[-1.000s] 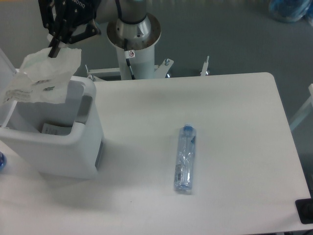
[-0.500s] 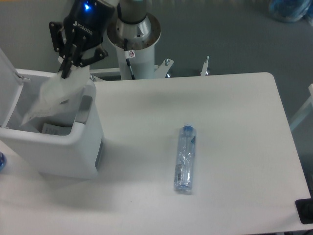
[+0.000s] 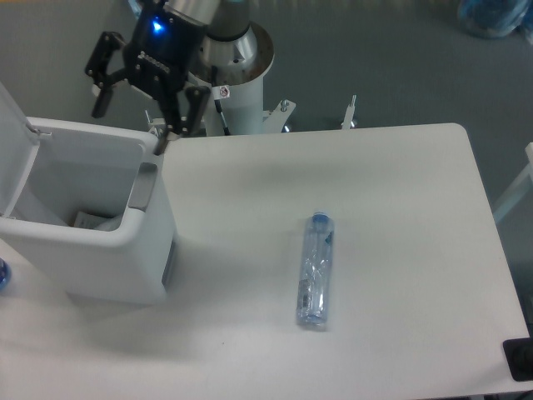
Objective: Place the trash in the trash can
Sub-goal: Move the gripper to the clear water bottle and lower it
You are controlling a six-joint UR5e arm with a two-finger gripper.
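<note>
The white trash can (image 3: 125,267) stands at the table's left with its lid (image 3: 12,142) swung open. Some paper-like trash (image 3: 87,222) lies inside it; the clear wrapper is not distinguishable there. My gripper (image 3: 129,129) hangs above the can's back right rim, fingers spread wide and empty. The clear water bottle with a blue cap (image 3: 316,268) lies on its side in the middle of the white table (image 3: 400,208), cap toward the back, well to the right of the can and the gripper.
The arm's white base column (image 3: 229,71) stands behind the table's back edge. A black object (image 3: 520,358) sits at the front right corner. A blue thing (image 3: 2,273) peeks in at the left edge. Grey floor lies beyond.
The gripper has opened and let go of the wrapper, which dropped into the can and out of sight. The gripper has shifted right and turned. The bottle has not moved.
</note>
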